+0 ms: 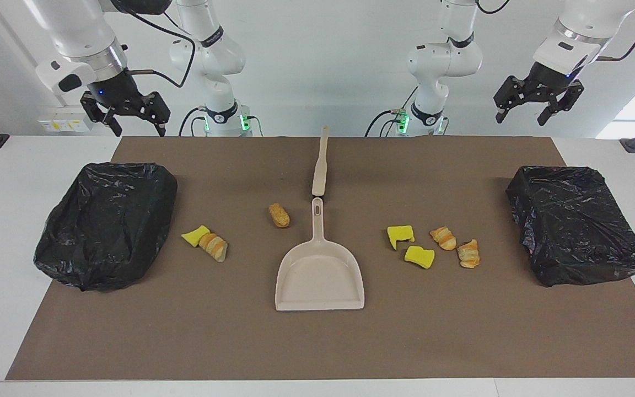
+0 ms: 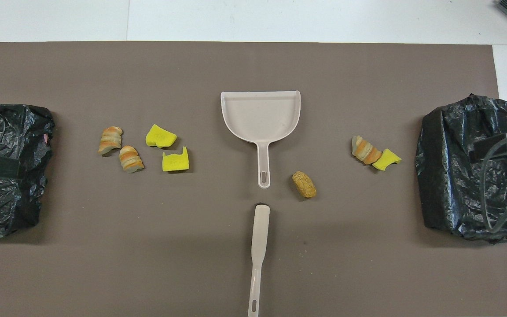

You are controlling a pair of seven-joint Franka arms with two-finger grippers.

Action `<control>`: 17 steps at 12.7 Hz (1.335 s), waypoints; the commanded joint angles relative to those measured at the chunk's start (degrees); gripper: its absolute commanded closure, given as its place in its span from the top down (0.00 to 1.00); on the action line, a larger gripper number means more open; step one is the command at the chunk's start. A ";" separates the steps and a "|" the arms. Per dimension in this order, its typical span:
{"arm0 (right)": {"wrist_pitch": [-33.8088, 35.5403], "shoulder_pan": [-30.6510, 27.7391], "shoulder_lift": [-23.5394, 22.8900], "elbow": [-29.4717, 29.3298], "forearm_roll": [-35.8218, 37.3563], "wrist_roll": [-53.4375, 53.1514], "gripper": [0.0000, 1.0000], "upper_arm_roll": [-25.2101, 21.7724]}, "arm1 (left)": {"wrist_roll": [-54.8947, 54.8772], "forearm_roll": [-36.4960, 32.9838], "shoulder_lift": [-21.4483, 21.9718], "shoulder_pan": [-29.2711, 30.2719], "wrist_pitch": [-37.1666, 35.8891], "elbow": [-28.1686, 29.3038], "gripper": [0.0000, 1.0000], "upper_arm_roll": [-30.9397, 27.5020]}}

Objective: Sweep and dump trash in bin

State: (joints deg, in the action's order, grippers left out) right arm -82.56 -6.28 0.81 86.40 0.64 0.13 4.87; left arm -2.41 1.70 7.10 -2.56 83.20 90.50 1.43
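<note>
A: Where's your trash?

B: Two clumps plus a stray. Take the dustpan (image 1: 319, 273) as clock centre in the facing view. At 3 o'clock, toward the left arm's end: two yellow sponge chunks (image 1: 400, 236) (image 1: 419, 256), and just beside them two croissant pieces (image 1: 444, 238) (image 1: 469, 253). At 9 o'clock: one sponge chunk (image 1: 195, 235) touching a croissant piece (image 1: 214, 246). The peanut lies at approx 11, beside the pan's handle.

A: Brush?

B: Brush (image 1: 321, 162) at 12 o'clock, in line w/ the pan's handle, nearer to the robots, a small gap between them.

A: Bins?

B: You've got two black-bagged bins, one at each end of the brown mat (image 1: 185, 331): one (image 1: 576, 223) at 3, one (image 1: 108, 223) at 9.

A: Pincers?

B: Left gripper (image 1: 538, 107) is up over the 3 o'clock bin, fingers apart, holding nothing. Right gripper (image 1: 127, 118) is up by the 9 o'clock bin, fingers apart too. Both arms wait.
</note>
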 commanded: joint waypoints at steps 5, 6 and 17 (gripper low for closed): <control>-0.14 -0.49 0.68 0.34 -1.00 -0.48 1.00 0.05 | -0.31 0.41 0.81 0.27 -0.40 0.38 1.00 0.07; -0.40 -0.49 0.68 0.34 -0.39 -0.39 1.00 0.05 | 0.03 0.41 0.81 0.10 -0.49 0.46 1.00 0.07; -2.52 -0.58 1.39 2.37 -0.21 0.14 1.00 0.66 | 0.04 1.46 7.91 -10.25 1.97 13.01 1.00 1.47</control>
State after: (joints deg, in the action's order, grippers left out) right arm -84.42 -6.82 0.99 87.03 0.67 0.13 4.85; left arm -2.45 2.94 9.68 -8.77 83.30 96.69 3.65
